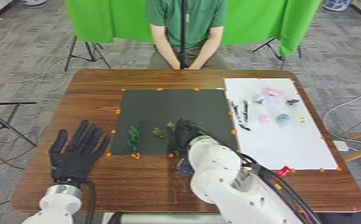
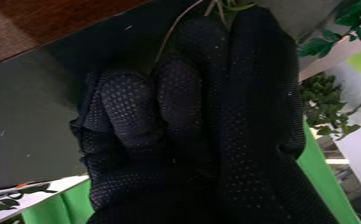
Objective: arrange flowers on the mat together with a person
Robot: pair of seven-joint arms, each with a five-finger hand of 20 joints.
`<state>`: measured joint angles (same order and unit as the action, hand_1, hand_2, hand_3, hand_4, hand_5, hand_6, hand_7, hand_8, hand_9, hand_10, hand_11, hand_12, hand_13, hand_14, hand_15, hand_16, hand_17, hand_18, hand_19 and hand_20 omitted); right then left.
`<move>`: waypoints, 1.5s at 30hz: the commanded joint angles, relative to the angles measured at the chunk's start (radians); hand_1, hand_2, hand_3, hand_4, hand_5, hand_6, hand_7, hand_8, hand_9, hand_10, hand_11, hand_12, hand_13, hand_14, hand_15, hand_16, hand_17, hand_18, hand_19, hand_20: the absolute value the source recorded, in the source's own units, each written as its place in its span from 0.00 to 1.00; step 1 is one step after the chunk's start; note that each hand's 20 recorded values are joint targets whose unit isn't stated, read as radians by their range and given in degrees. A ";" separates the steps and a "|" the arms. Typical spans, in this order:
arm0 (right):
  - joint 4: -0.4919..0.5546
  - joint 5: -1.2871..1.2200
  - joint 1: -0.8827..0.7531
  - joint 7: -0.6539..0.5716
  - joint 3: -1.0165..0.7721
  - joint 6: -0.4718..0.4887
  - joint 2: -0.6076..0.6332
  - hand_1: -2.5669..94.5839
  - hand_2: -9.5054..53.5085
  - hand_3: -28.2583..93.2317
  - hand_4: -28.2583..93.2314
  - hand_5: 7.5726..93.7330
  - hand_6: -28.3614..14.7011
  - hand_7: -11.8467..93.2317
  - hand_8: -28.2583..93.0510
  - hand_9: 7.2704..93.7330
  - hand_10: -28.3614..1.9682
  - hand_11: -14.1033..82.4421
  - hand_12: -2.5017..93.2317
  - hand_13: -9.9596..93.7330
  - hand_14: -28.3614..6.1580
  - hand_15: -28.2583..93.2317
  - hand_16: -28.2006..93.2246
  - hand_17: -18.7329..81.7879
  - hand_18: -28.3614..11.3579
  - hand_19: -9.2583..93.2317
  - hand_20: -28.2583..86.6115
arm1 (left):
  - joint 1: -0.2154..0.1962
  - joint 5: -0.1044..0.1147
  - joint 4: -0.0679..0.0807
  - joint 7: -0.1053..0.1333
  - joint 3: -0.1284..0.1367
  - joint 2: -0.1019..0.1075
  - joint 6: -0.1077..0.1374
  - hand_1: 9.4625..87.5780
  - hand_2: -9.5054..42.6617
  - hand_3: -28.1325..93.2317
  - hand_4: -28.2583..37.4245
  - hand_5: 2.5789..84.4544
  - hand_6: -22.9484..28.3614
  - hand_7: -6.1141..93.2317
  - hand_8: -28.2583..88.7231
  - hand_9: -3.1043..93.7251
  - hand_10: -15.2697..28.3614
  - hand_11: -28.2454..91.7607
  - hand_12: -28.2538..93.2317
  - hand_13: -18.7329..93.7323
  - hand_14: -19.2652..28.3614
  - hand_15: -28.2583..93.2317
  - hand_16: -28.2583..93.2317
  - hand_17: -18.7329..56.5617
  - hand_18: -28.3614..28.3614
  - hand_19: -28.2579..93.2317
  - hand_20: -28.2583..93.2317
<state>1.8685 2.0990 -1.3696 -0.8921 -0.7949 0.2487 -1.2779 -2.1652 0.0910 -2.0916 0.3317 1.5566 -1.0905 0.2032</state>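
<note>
1. The right hand [image 1: 184, 136] is over the mat's near part, right of its middle. Its fingers are curled, and the stems of a sprig [image 1: 164, 133] seem to be pinched at its tips; the wrist view has those thin stems running in between them.
2. That sprig is just left of the hand, its leaves toward the mat's far edge.
3. A greener sprig [image 1: 134, 138] lies farther left on the mat [image 1: 172, 102], close to its near left corner, apart from the first one.
4. The sheet [image 1: 292, 150] lies along the table's right edge. Dark twigs [image 1: 239, 114] lie by its left edge, about midway along.
5. On the sheet's far half I see a pink flower [image 1: 273, 92] nearest the far edge, a pale one [image 1: 258, 98] just beside it, and a dark one [image 1: 293, 101] by the right edge.
6. Nearer are another pink [image 1: 264, 119], a teal [image 1: 282, 118] and a yellow [image 1: 302, 119] by the right edge.
7. Something red [image 1: 285, 171] is at the sheet's near edge.
8. The left hand [image 1: 76, 156] is at the table's [image 1: 92, 95] left side, its fingers apart, holding nothing.
</note>
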 commanded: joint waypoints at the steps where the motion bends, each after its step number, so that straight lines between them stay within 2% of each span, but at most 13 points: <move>1: 0.004 0.003 -0.014 -0.005 0.014 -0.019 -0.009 0.92 0.15 0.00 0.55 0.77 0.60 0.54 0.39 0.72 0.32 0.74 0.49 0.66 0.21 0.85 0.50 0.47 0.00 0.87 0.62 | -0.002 0.009 0.007 -0.009 -0.007 0.003 0.008 0.27 0.33 0.85 0.00 0.52 0.64 0.26 0.14 0.47 0.75 0.50 0.35 0.47 0.80 0.66 0.16 0.16 0.81 0.59 0.35; 8: 0.014 0.005 -0.018 0.003 0.015 -0.035 -0.011 0.91 0.14 0.00 0.56 0.77 0.60 0.54 0.39 0.72 0.32 0.74 0.49 0.66 0.22 0.85 0.50 0.47 0.00 0.87 0.62 | 0.000 0.008 0.011 -0.017 -0.007 -0.002 0.004 0.26 0.33 0.85 0.00 0.52 0.64 0.26 0.14 0.47 0.75 0.50 0.35 0.46 0.80 0.66 0.16 0.16 0.81 0.59 0.35; 23: 0.087 0.004 -0.026 -0.006 -0.002 -0.090 0.030 0.81 0.07 0.00 0.62 0.75 0.58 0.54 0.38 0.70 0.28 0.74 0.48 0.65 0.18 0.86 0.49 0.45 0.00 0.88 0.62 | -0.012 0.016 0.010 -0.007 -0.004 -0.005 0.006 0.26 0.33 0.86 0.00 0.52 0.65 0.26 0.14 0.47 0.75 0.50 0.35 0.46 0.80 0.66 0.16 0.16 0.81 0.59 0.35; 24: 0.097 -0.007 -0.029 -0.005 -0.009 -0.086 0.034 0.71 0.05 0.22 0.48 0.75 0.57 0.54 0.38 0.70 0.29 0.74 0.47 0.65 0.19 0.86 0.49 0.45 0.00 0.87 0.64 | -0.013 0.015 0.009 -0.007 -0.002 -0.007 0.004 0.26 0.33 0.86 0.00 0.52 0.65 0.26 0.14 0.47 0.75 0.50 0.35 0.46 0.80 0.66 0.16 0.16 0.81 0.59 0.35; 26: 0.120 -0.017 -0.035 -0.002 -0.022 -0.098 0.044 0.49 0.01 0.72 0.10 0.75 0.57 0.53 0.38 0.70 0.28 0.74 0.47 0.64 0.17 0.86 0.49 0.45 0.00 0.87 0.65 | -0.016 0.013 0.008 -0.007 0.001 -0.010 0.003 0.26 0.33 0.86 0.00 0.52 0.65 0.26 0.14 0.47 0.75 0.50 0.35 0.46 0.80 0.66 0.16 0.16 0.81 0.59 0.35; 27: 0.133 -0.019 -0.038 0.000 -0.031 -0.102 0.049 0.46 0.00 0.77 0.06 0.75 0.56 0.53 0.37 0.70 0.28 0.74 0.47 0.64 0.17 0.86 0.49 0.45 0.00 0.87 0.65 | -0.019 0.016 0.008 -0.004 0.003 -0.007 0.002 0.26 0.33 0.86 0.00 0.52 0.65 0.26 0.14 0.47 0.75 0.50 0.35 0.46 0.80 0.66 0.16 0.16 0.81 0.59 0.35; 30: 0.179 -0.033 -0.050 0.012 -0.079 -0.132 0.082 0.43 0.00 0.80 0.05 0.75 0.55 0.52 0.34 0.70 0.27 0.74 0.47 0.64 0.16 0.86 0.49 0.45 0.00 0.87 0.65 | -0.024 0.018 0.006 -0.004 0.007 -0.015 0.000 0.26 0.33 0.86 0.00 0.52 0.65 0.26 0.14 0.47 0.76 0.50 0.35 0.46 0.80 0.66 0.16 0.16 0.81 0.59 0.35; 34: 0.228 -0.131 -0.091 0.098 -0.215 -0.248 0.154 0.40 0.00 0.81 0.06 0.75 0.55 0.54 0.21 0.69 0.26 0.73 0.45 0.64 0.17 0.86 0.48 0.45 0.00 0.87 0.64 | -0.042 0.006 -0.005 0.014 0.021 -0.017 -0.007 0.26 0.33 0.86 0.00 0.52 0.64 0.26 0.14 0.47 0.76 0.50 0.35 0.46 0.80 0.66 0.16 0.16 0.81 0.59 0.35; 37: 0.263 -0.272 -0.132 0.123 -0.353 -0.337 0.208 0.39 0.03 0.81 0.06 0.75 0.54 0.48 0.15 0.69 0.27 0.66 0.40 0.63 0.19 0.83 0.45 0.45 0.00 0.87 0.62 | -0.056 -0.030 -0.014 0.024 0.041 -0.018 -0.011 0.26 0.34 0.85 0.00 0.52 0.65 0.26 0.14 0.47 0.75 0.50 0.35 0.46 0.80 0.66 0.16 0.16 0.81 0.59 0.35; 39: 0.283 -0.280 -0.151 0.088 -0.403 -0.454 0.263 0.38 0.07 0.82 0.06 0.72 0.52 0.43 0.14 0.70 0.28 0.57 0.35 0.62 0.21 0.80 0.43 0.43 0.00 0.85 0.59 | -0.063 -0.051 -0.018 0.030 0.058 -0.022 -0.012 0.25 0.34 0.85 0.00 0.52 0.65 0.26 0.14 0.47 0.75 0.50 0.34 0.46 0.80 0.66 0.16 0.16 0.81 0.59 0.35; 42: 0.313 -0.269 -0.208 0.061 -0.519 -0.533 0.321 0.37 0.09 0.82 0.06 0.72 0.52 0.42 0.14 0.72 0.27 0.54 0.33 0.62 0.21 0.78 0.42 0.43 0.00 0.85 0.57 | -0.072 -0.051 -0.018 0.049 0.082 -0.022 -0.006 0.25 0.35 0.85 0.00 0.52 0.64 0.25 0.14 0.47 0.76 0.50 0.34 0.46 0.80 0.65 0.16 0.16 0.81 0.59 0.35; 44: 0.332 -0.317 -0.262 0.072 -0.615 -0.576 0.361 0.37 0.09 0.82 0.06 0.72 0.52 0.41 0.14 0.72 0.27 0.54 0.32 0.62 0.21 0.78 0.42 0.43 0.00 0.85 0.56 | -0.076 -0.034 -0.017 0.066 0.095 -0.022 0.009 0.25 0.35 0.85 0.00 0.52 0.64 0.25 0.14 0.47 0.76 0.49 0.34 0.46 0.80 0.65 0.16 0.16 0.81 0.59 0.35; 45: 0.341 -0.367 -0.303 0.116 -0.676 -0.593 0.376 0.37 0.09 0.82 0.06 0.72 0.52 0.41 0.14 0.72 0.27 0.54 0.32 0.62 0.21 0.78 0.42 0.43 0.00 0.85 0.56 | -0.075 -0.034 -0.015 0.072 0.099 -0.020 0.004 0.25 0.35 0.85 0.00 0.52 0.64 0.25 0.14 0.47 0.76 0.49 0.34 0.46 0.80 0.65 0.16 0.16 0.81 0.59 0.35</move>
<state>2.1649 1.7377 -1.5400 -0.7564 -1.2035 -0.2140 -1.0595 -2.2135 0.0450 -2.1093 0.3598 1.6190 -1.1065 0.2006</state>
